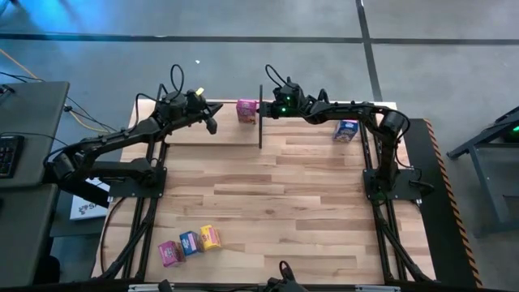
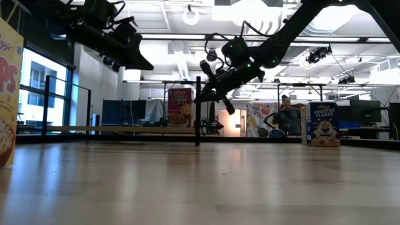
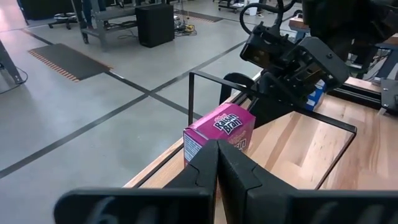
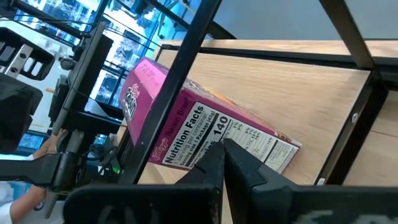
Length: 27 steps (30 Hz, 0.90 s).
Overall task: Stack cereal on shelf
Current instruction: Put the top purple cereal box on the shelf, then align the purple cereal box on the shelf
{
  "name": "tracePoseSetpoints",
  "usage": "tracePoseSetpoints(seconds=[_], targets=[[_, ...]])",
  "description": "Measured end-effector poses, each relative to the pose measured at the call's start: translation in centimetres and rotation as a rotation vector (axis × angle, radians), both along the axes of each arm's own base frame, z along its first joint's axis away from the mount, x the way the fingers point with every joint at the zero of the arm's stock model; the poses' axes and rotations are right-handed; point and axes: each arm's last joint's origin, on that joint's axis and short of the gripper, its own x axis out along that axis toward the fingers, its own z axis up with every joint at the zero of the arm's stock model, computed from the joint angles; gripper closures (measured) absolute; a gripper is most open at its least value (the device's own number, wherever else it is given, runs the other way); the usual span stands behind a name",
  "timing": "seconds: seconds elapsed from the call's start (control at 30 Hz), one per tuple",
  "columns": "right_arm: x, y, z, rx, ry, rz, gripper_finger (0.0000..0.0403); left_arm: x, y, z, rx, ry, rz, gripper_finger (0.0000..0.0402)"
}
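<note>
A magenta-pink cereal box (image 1: 246, 110) (image 3: 221, 129) (image 4: 186, 124) stands upright on its base at the right end of the shelf (image 1: 231, 135), a pale board framed in black rods at the table's far edge. My left gripper (image 1: 210, 123) (image 3: 217, 163) is shut and hovers over the shelf, a gap to the box's left. My right gripper (image 1: 264, 109) (image 4: 222, 163) is shut and sits just right of the box, by the black corner post (image 1: 260, 122). A blue box (image 1: 346, 130) rests on the table to the far right. Pink (image 1: 169, 253), blue (image 1: 189, 242) and yellow (image 1: 210, 237) boxes sit near the near-left corner. A second yellow box does not show. My right gripper's shut fingertips (image 4: 219, 149) lie level against the view of the pink box's nutrition-label side (image 4: 205, 127), coming from the table's right toward the post. I cannot tell whether they touch it.
The shelf's upright black posts and thin rods (image 3: 205, 74) ring the pink box. Both arm bases (image 1: 130, 174) (image 1: 393, 182) stand at the table's sides. The middle planks (image 1: 268, 203) lie between the arms. A person (image 2: 287, 115) shows in the room beyond.
</note>
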Motion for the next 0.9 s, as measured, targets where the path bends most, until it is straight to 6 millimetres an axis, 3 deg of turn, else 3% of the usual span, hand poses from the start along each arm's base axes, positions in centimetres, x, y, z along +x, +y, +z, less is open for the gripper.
tracePoseSetpoints(seconds=[0.53, 0.77, 0.9], targets=[[-0.3, -0.4, 0.0, -0.029, 0.011, 0.000, 0.0403, 0.0, 0.0, 0.0, 0.004, 0.000, 0.010, 0.0402], [-4.1, -1.4, 0.4, -0.036, 0.274, 0.067, 0.0403, -0.4, -0.3, 0.4, 0.019, -0.002, 0.008, 0.0402], [-7.3, -0.2, 1.7, -0.072, 0.451, 0.173, 0.0403, -1.0, -0.9, 1.1, 0.013, -0.014, -0.001, 0.0401]])
